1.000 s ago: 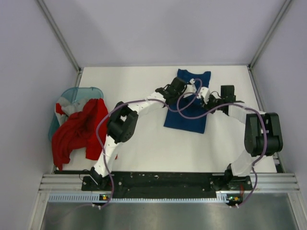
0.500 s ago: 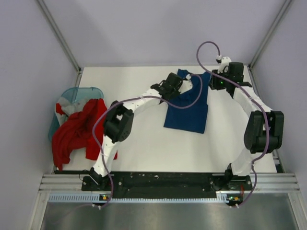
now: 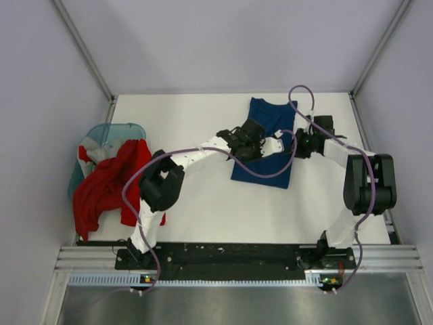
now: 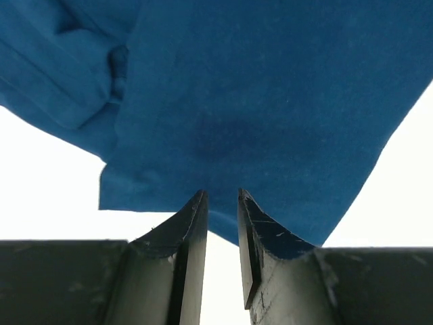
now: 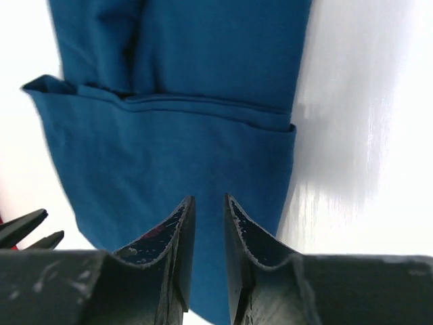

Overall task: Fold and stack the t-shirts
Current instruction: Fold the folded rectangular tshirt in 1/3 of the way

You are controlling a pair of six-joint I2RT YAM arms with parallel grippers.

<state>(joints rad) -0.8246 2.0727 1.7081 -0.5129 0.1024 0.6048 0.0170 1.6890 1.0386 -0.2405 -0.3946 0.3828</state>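
Observation:
The dark blue t-shirt (image 3: 262,159) lies on the white table at centre back, folded into a long narrow strip. My left gripper (image 3: 276,145) hovers over its middle, jaws a narrow gap apart and empty. In the left wrist view (image 4: 221,193) the blue cloth (image 4: 270,101) lies beyond the tips. My right gripper (image 3: 298,145) is at the shirt's right edge, jaws a narrow gap apart and empty (image 5: 208,198) above the blue cloth (image 5: 203,54). The red t-shirt (image 3: 108,183) lies crumpled at the left. A grey-white one (image 3: 90,150) peeks out beside it.
A translucent teal basket (image 3: 111,131) stands at the left edge, with the red shirt draped out of it over the table. Grey walls enclose the table on three sides. Purple cables loop over both arms above the blue shirt.
My right arm swung out to the back right corner, then came back down to the blue shirt's right edge. My left gripper moved back and then forward over the shirt's middle.

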